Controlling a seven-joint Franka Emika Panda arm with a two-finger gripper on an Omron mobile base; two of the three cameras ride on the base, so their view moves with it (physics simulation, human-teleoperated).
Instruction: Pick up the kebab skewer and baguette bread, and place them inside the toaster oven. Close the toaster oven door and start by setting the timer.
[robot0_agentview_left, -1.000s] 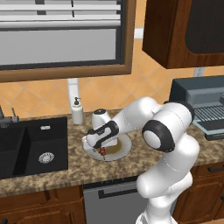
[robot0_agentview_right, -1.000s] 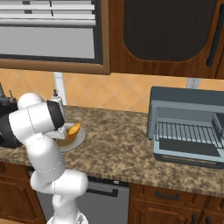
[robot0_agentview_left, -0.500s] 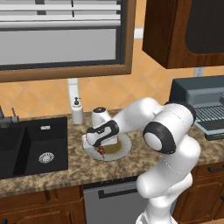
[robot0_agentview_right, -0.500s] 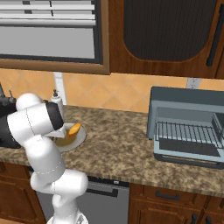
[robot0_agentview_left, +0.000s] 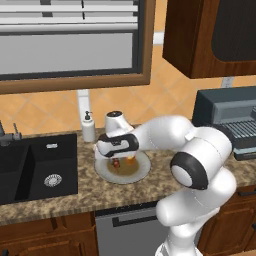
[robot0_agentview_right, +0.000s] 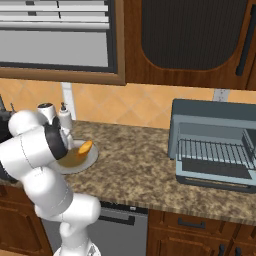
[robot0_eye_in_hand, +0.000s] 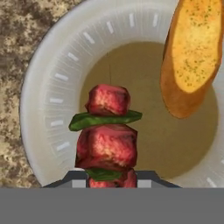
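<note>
The kebab skewer (robot0_eye_in_hand: 108, 131), red meat chunks with green slices on a thin stick, stands between my fingertips just above the white-rimmed plate (robot0_eye_in_hand: 48, 87). My gripper (robot0_eye_in_hand: 111, 179) is shut on its lower end. The orange-yellow baguette bread (robot0_eye_in_hand: 192, 57) lies on the plate beside it, apart from the skewer. From the left base view the gripper (robot0_agentview_left: 116, 159) hangs low over the plate (robot0_agentview_left: 107, 175), with the baguette (robot0_agentview_left: 131, 159) behind it. The blue-grey toaster oven (robot0_agentview_right: 215, 112) stands far right on the counter, its door (robot0_agentview_right: 215, 170) folded down and the wire rack exposed.
A white soap dispenser (robot0_agentview_left: 88, 127) stands against the wall just behind the plate. A black sink (robot0_agentview_left: 30, 170) lies to the plate's left. Speckled counter stretches between plate and oven (robot0_agentview_left: 215, 107). Dark wall cabinets hang above the oven.
The fingers have closed onto the kebab skewer over the last second. The hand has risen a little over the plate and the baguette has not moved.
</note>
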